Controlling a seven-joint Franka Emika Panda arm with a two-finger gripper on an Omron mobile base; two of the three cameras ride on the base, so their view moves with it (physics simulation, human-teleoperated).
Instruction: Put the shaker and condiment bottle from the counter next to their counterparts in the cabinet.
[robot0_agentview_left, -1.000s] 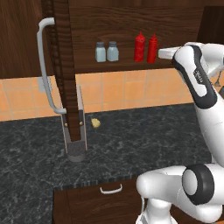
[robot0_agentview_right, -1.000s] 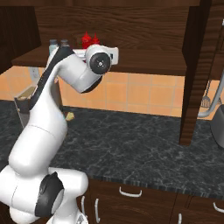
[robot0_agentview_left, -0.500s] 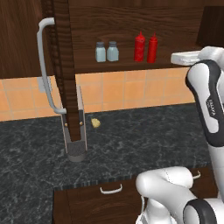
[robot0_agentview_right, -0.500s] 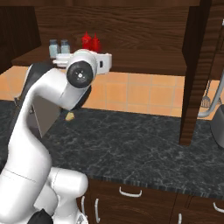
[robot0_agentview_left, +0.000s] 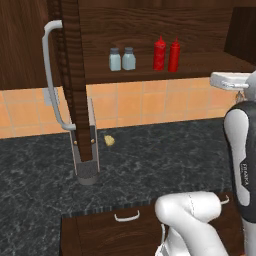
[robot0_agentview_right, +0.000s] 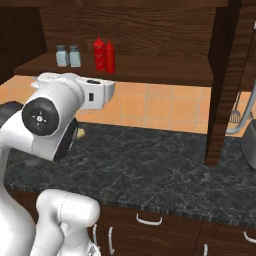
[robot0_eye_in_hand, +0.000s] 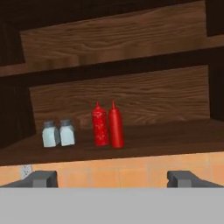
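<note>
Two shakers (robot0_eye_in_hand: 58, 133) and two red bottles (robot0_eye_in_hand: 107, 125) seen paired on cabinet shelf (robot0_eye_in_hand: 166, 141); gripper (robot0_eye_in_hand: 109, 178) wide open, empty; task judged done, only withdrawal called for.

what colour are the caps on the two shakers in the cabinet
Grey, over pale blue-grey glass. The shakers show best in the hand view, left of the red bottles.

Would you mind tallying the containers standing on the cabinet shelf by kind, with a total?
Pale blue-grey shakers: 2, first shaker and second shaker, side by side.
Red squeeze bottles: 2, first red bottle and second red bottle, side by side.
Total: 4
</note>
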